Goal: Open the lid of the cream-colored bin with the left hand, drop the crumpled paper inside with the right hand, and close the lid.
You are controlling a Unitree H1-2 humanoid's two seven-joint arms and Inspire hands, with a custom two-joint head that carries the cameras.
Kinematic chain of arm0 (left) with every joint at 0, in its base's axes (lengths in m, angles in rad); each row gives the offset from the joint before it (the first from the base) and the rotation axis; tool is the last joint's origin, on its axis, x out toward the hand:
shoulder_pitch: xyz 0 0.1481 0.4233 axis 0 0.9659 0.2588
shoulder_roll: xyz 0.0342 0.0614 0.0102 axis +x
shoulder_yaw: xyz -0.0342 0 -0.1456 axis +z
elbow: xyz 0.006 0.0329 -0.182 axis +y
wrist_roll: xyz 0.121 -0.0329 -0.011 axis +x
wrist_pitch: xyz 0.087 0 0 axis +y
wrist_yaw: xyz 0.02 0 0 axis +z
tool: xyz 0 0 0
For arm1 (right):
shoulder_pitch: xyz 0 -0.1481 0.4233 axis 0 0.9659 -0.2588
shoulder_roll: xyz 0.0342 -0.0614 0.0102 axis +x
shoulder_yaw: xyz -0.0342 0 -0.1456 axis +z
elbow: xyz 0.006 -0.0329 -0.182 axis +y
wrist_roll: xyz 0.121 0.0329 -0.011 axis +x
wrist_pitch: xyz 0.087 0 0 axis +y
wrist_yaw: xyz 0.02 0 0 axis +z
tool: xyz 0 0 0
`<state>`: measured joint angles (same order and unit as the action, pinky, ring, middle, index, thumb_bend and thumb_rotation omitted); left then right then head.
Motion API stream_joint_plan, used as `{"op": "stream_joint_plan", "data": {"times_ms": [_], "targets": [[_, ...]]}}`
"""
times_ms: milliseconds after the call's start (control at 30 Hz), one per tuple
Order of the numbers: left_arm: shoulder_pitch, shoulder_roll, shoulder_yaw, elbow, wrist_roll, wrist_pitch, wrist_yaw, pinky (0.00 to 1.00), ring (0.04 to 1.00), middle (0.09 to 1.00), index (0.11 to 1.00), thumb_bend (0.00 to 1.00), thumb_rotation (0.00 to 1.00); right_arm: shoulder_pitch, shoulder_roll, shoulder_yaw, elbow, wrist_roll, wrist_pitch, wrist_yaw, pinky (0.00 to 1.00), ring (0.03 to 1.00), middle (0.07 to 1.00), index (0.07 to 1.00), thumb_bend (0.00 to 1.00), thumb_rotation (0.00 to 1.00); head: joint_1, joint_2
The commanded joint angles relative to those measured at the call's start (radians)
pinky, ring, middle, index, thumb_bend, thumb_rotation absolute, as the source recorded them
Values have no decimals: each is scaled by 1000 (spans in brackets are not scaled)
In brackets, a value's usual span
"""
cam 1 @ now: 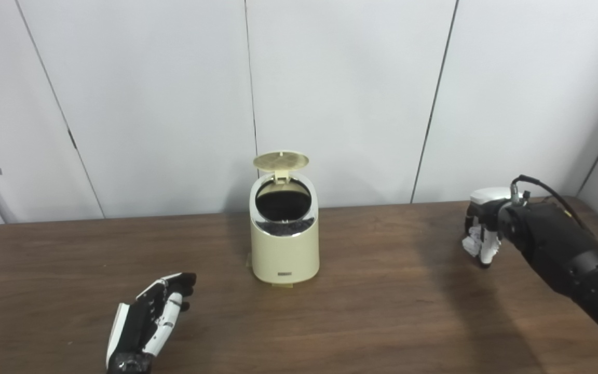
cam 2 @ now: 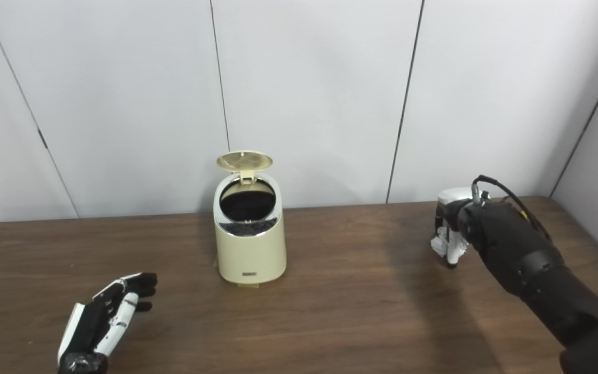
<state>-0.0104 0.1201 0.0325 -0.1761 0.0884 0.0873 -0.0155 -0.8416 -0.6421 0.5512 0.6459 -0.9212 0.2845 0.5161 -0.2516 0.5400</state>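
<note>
The cream-colored bin (cam 1: pixel 284 244) stands upright at the middle of the wooden table. Its round lid (cam 1: pixel 281 160) is flipped up at the back, and the dark inside shows through the chrome ring. My left hand (cam 1: pixel 151 317) lies low at the front left, well short of the bin, fingers apart and holding nothing. At the far right my right hand (cam 1: pixel 486 228) points down at the table with its fingers curled around the white crumpled paper (cam 1: pixel 469 245), which shows only partly under the hand.
The brown table (cam 1: pixel 382 311) runs back to a white panelled wall (cam 1: pixel 351 93) just behind the bin. Its right edge passes close behind my right forearm (cam 1: pixel 569 259). A cable loops over the right wrist.
</note>
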Motion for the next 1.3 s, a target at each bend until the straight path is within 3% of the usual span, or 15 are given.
{"op": "stream_joint_plan", "data": {"times_ms": [0, 133, 333, 433, 500, 567, 800, 867, 1033, 1133, 1267], "targets": [[-27, 7, 3, -17, -5, -30, -1, 703, 758, 751, 726, 142, 594, -52, -41, 6, 8, -32, -14, -31, 389, 482, 443, 523, 529, 1, 1, 1], [-27, 8, 4, -17, -4, -28, -2, 705, 762, 756, 730, 145, 595, -61, -40, 30, 30, -63, -23, -59, 289, 388, 480, 494, 529, 0, 1, 2], [-27, 10, 2, -15, -4, -35, -4, 702, 757, 751, 729, 143, 594, -59, -43, 22, 22, -64, -38, -76, 308, 428, 428, 501, 528, 0, 1, 2], [-27, 9, 1, -17, -4, -31, -3, 698, 755, 749, 726, 139, 586, -67, -39, 29, 25, -76, -29, -62, 272, 384, 475, 493, 529, 1, 2, 2], [-27, 9, -1, -20, 0, -28, -3, 698, 756, 750, 726, 138, 585, -70, -36, 27, 30, -77, -24, -65, 266, 380, 447, 502, 527, 1, 2, 2], [-28, 9, -2, -19, 3, -30, -2, 697, 755, 749, 726, 141, 587, -69, -39, 21, 29, -70, -36, -78, 317, 438, 447, 500, 529, 1, 0, 2], [-33, 7, -1, -18, -1, -18, -3, 708, 760, 753, 730, 137, 589, -80, -56, 23, -47, -87, -26, -7, 285, 382, 484, 491, 529, 3, -2, 5], [-34, 6, -3, -14, 5, -25, 0, 704, 755, 749, 726, 137, 582, -83, -54, 7, -77, -76, -10, 36, 294, 388, 449, 509, 526, 2, -2, 5], [-37, 3, -4, -7, 9, -29, 4, 697, 749, 744, 721, 142, 577, -65, -57, -49, -162, -53, 4, 51, 310, 387, 407, 510, 526, 0, -3, 3], [-38, 4, -7, -7, 13, -28, 4, 693, 749, 747, 724, 140, 582, -67, -65, -49, -231, -73, 20, 108, 256, 347, 473, 489, 532, 0, -3, 3], [-41, 3, -10, -2, 18, -30, 6, 694, 754, 750, 726, 136, 592, -93, -64, -56, -292, -71, 19, 174, 361, 428, 428, 500, 530, 0, -2, -1]]}}
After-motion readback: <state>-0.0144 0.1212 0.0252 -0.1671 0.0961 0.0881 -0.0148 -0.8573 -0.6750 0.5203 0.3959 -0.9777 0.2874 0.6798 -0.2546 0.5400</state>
